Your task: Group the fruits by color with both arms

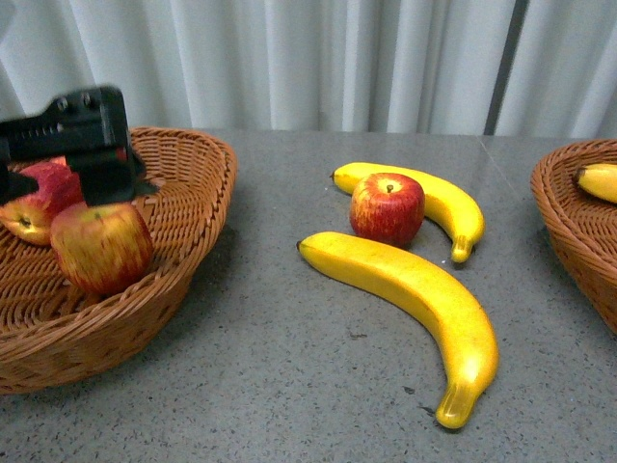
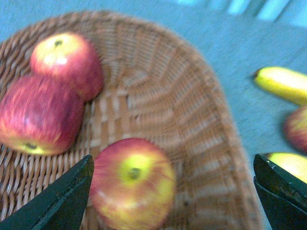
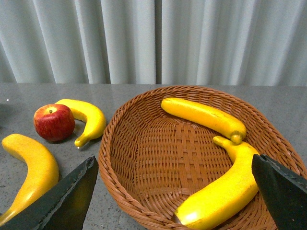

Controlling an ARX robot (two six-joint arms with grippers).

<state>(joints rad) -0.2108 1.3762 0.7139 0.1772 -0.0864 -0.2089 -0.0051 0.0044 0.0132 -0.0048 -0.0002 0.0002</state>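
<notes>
My left gripper is open and empty above the left wicker basket. In the left wrist view three red apples lie in it: one below the open gripper, close to one finger, and two further in. On the table lie one red apple, a small banana behind it and a large banana in front. My right gripper is open and empty over the right basket, which holds two bananas. It is out of the front view.
The right basket stands at the table's right edge in the front view, with one banana end showing. A pale curtain hangs behind the grey table.
</notes>
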